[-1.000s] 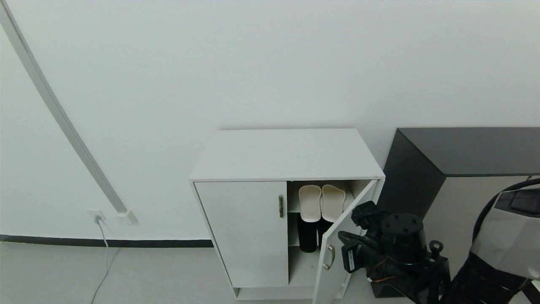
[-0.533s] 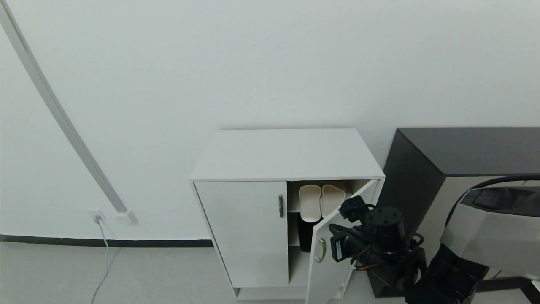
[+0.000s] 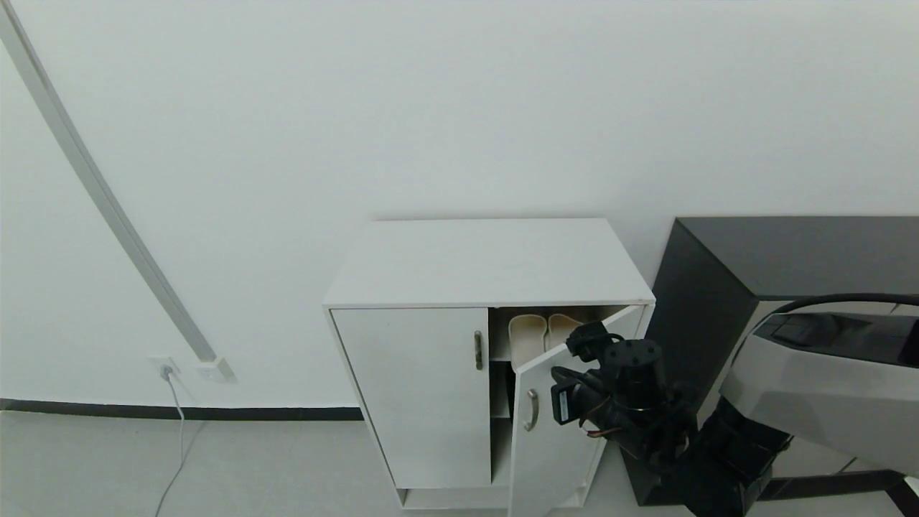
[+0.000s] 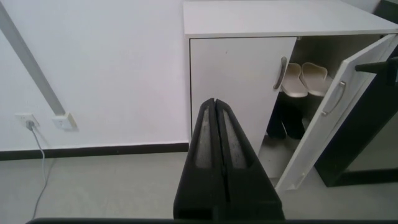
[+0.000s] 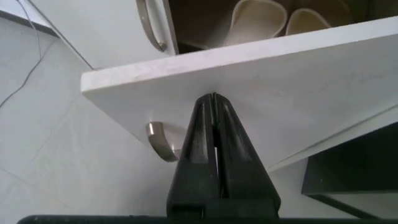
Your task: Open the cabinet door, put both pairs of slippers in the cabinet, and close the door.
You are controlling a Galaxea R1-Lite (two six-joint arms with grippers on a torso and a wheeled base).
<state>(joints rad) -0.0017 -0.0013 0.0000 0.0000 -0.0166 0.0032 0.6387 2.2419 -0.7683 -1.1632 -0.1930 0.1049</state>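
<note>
Fingers pressed together, the right gripper [image 5: 214, 98] sets its tip against the outer face of the half-open right door [image 3: 553, 431], near its top edge, seemingly to push it home on the cabinet [image 3: 488, 262]. Cream slippers [image 3: 542, 329] lie on the cabinet's upper shelf, with a dark pair [image 4: 283, 121] below. The left gripper [image 4: 214, 106], likewise pressed together on nothing, hangs well in front of the cabinet.

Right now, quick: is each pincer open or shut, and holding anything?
Left pincer: shut, holding nothing.
Right pincer: shut, holding nothing, tips at the cabinet door.
</note>
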